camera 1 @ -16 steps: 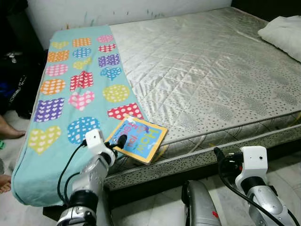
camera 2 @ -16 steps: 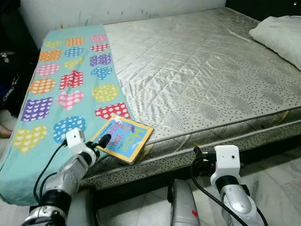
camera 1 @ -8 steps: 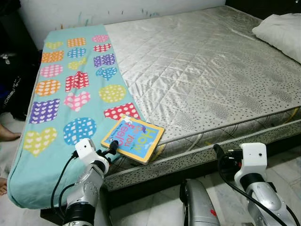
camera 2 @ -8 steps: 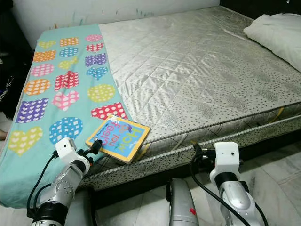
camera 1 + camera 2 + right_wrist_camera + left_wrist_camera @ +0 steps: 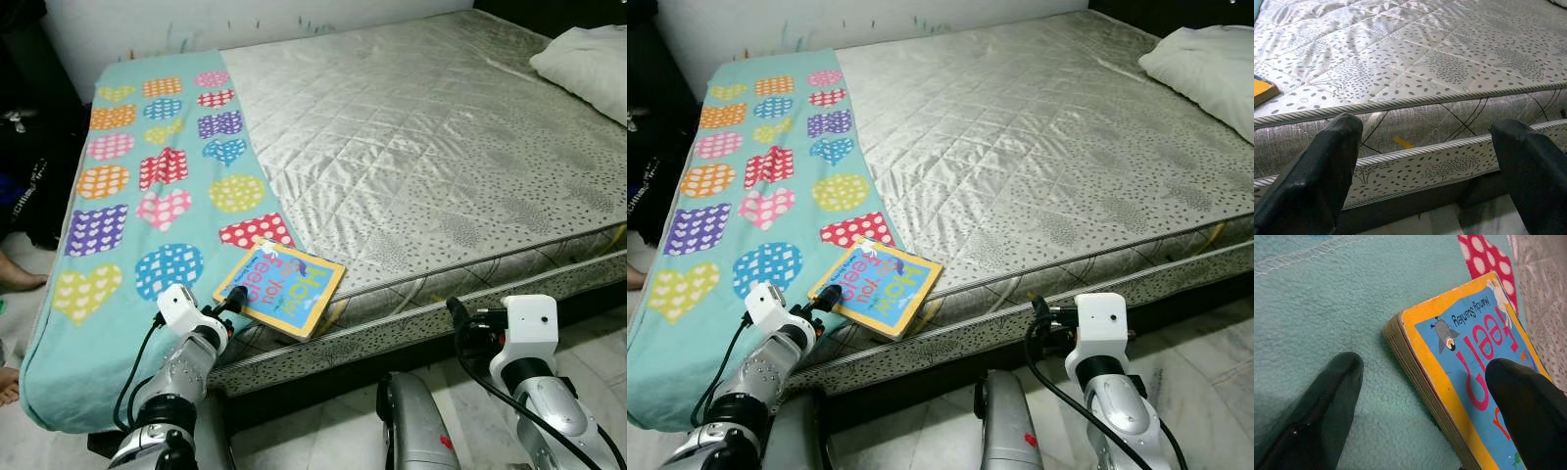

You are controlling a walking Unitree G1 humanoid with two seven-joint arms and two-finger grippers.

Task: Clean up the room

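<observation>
Book (image 5: 281, 290) lies flat at the bed's (image 5: 431, 166) near edge, half on the teal blanket (image 5: 118, 225), its long axis running away from the left gripper (image 5: 231, 303), which sits right at its near corner; the right gripper (image 5: 458, 315) is well apart along the bed's side. In the left wrist view the wide-open fingers (image 5: 1317, 411) straddle that corner, one over the cover, one on the blanket. The right gripper is wide too, empty.

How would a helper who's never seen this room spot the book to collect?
On the bed, follow the teal blanket with patterned hearts to the near mattress edge. The book lies there at the left gripper: a thick yellow-bordered blue board book with red lettering.
</observation>
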